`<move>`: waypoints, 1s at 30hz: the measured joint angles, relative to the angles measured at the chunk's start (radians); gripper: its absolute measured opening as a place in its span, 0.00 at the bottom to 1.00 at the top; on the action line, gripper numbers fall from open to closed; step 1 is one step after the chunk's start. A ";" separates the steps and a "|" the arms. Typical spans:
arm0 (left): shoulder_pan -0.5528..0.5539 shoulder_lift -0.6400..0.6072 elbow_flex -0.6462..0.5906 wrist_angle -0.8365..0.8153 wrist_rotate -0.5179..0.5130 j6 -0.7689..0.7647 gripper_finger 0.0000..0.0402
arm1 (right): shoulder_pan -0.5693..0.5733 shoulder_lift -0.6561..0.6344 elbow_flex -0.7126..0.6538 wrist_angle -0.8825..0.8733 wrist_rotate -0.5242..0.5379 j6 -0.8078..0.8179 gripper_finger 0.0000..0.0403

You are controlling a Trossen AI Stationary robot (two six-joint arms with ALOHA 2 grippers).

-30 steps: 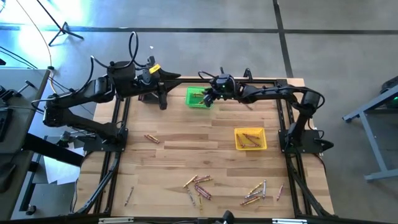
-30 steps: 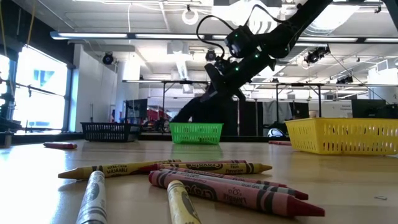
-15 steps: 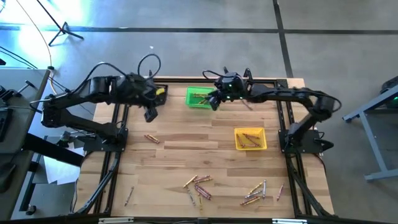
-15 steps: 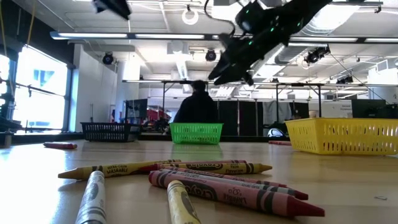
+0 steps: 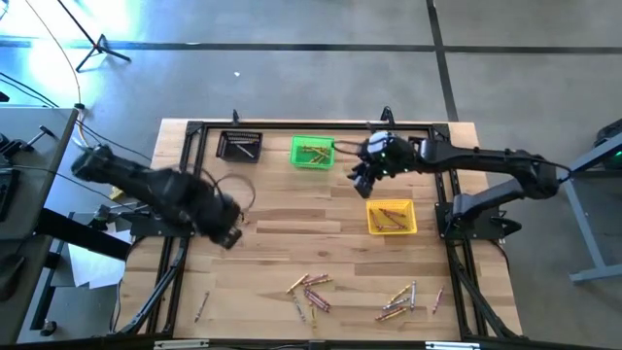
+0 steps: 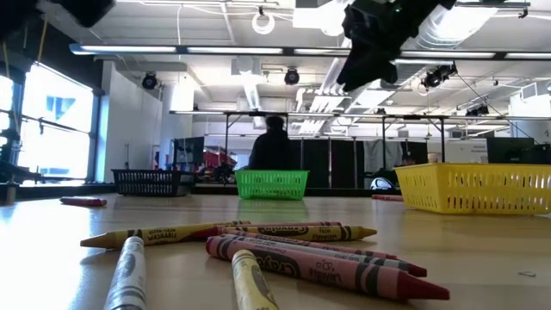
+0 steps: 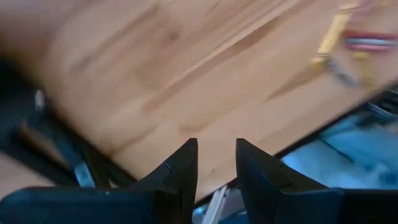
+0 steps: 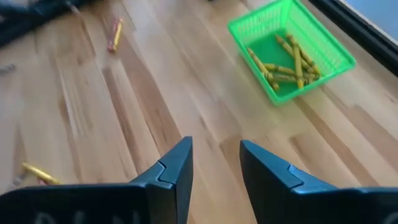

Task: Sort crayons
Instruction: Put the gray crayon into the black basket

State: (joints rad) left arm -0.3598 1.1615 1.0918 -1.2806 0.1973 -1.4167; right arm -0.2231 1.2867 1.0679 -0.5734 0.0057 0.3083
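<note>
Crayons (image 5: 309,288) scattered loose on the desk (image 5: 292,243), well clear of both tools; more lie in the green bin (image 5: 312,153) and yellow bin (image 5: 391,217). Right tool (image 5: 362,177) between those bins, fingers apart, empty. Left tool (image 5: 228,236) near the desk's left edge, fingers apart, empty.

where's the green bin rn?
High view: the square green plastic mesh bin sits along the table's far edge, between the black mesh bin on its left and the right tool hovering on its right.
</note>
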 joint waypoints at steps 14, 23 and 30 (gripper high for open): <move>-0.502 0.248 -0.041 0.364 0.007 -0.711 0.23 | 0.066 -0.004 -0.001 -0.096 0.042 -0.048 0.29; -0.596 0.422 -0.041 0.422 0.197 -0.807 0.23 | 0.067 -0.004 -0.001 -0.097 0.042 -0.088 0.29; -0.604 0.499 -0.041 0.489 0.205 -0.806 0.23 | 0.067 -0.004 -0.001 -0.100 0.039 -0.090 0.29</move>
State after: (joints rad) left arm -0.9642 1.6605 1.0512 -0.7916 0.4019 -2.2230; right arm -0.1560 1.2827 1.0668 -0.6735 0.0448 0.2187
